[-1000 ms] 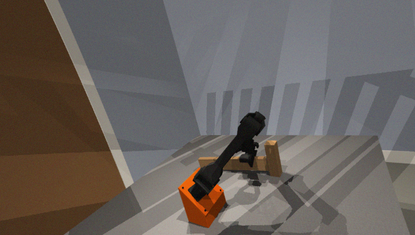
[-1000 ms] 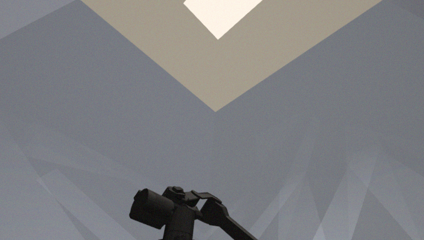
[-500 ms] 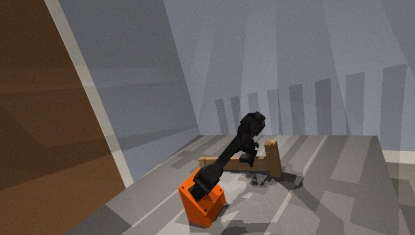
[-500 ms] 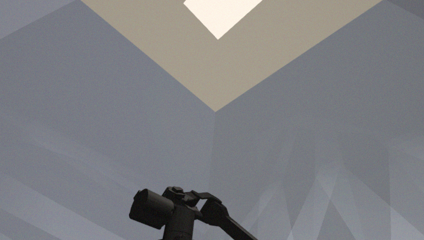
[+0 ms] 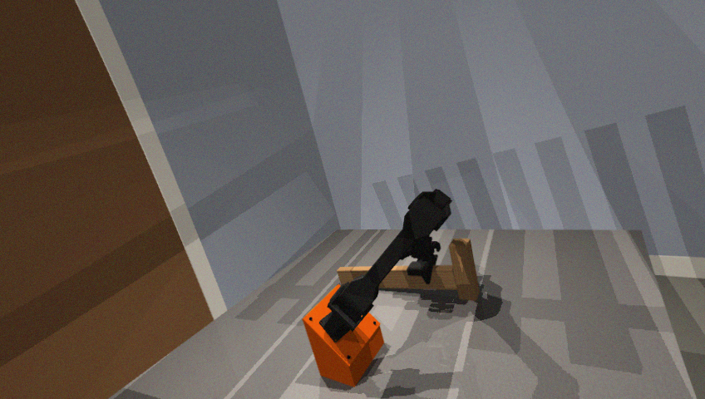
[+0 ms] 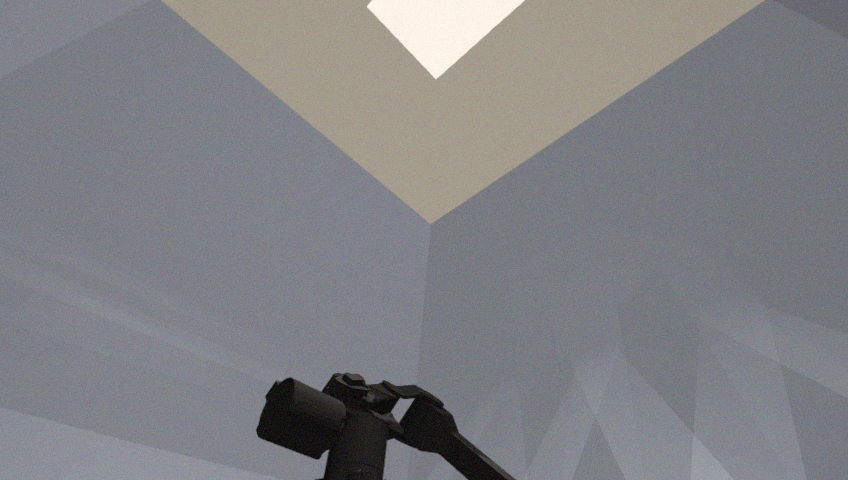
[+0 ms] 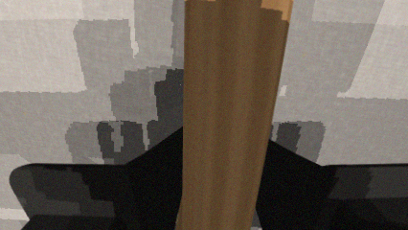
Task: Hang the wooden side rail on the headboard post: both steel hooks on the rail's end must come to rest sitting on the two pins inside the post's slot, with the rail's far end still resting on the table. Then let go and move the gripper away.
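The wooden side rail runs left to right behind the orange base in the top view. Its right end meets the side of the upright wooden headboard post, with no gap that I can make out. The hooks, the pins and the slot are hidden, so I cannot tell whether the hooks sit on the pins. My gripper is shut on the rail near its post end, with one black finger on each side. The rail's far left end is low, but its contact with the table is unclear.
The arm's orange base block stands on the grey table in front of the rail's left part. The black arm reaches over the rail. The exterior view shows only arm parts, walls and ceiling.
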Tool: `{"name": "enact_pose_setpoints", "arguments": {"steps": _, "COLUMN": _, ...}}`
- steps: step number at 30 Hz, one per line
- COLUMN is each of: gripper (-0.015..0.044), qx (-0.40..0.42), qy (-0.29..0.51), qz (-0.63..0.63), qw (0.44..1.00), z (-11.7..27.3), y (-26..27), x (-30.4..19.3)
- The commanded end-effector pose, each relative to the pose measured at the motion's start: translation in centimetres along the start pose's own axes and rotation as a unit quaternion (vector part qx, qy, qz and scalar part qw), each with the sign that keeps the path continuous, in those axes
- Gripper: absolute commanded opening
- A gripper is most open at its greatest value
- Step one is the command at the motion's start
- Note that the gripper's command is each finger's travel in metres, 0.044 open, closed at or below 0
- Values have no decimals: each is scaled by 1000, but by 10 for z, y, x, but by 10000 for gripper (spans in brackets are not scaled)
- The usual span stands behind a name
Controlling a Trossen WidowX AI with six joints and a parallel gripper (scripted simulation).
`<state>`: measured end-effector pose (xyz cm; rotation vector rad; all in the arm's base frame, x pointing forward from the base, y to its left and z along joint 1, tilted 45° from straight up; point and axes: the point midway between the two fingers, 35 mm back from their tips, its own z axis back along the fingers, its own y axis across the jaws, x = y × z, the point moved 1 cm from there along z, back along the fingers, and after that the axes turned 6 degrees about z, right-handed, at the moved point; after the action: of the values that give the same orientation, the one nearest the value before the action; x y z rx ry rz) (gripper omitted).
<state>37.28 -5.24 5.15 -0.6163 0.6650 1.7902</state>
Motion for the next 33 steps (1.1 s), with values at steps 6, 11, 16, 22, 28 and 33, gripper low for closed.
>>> {"name": "enact_pose_setpoints", "arguments": {"steps": 6, "gripper": 0, "qx": -5, "qy": 5, "qz": 2, "qw": 1000, "z": 4, "y": -2, "x": -3}}
{"name": "enact_pose_setpoints", "arguments": {"steps": 11, "gripper": 0, "qx": -5, "qy": 5, "qz": 2, "qw": 1000, "z": 5, "y": -2, "x": -4}}
{"name": "enact_pose_setpoints", "arguments": {"steps": 16, "gripper": 0, "qx": -5, "qy": 5, "qz": 2, "qw": 1000, "z": 5, "y": -1, "x": -4}}
{"name": "enact_pose_setpoints", "arguments": {"steps": 22, "gripper": 0, "qx": -5, "qy": 5, "qz": 2, "qw": 1000, "z": 5, "y": -1, "x": -5}}
{"name": "enact_pose_setpoints", "arguments": {"steps": 28, "gripper": 0, "qx": -5, "qy": 5, "qz": 2, "qw": 1000, "z": 4, "y": 0, "x": -5}}
{"name": "enact_pose_setpoints", "arguments": {"steps": 33, "gripper": 0, "qx": -5, "qy": 5, "qz": 2, "qw": 1000, "z": 4, "y": 1, "x": -6}}
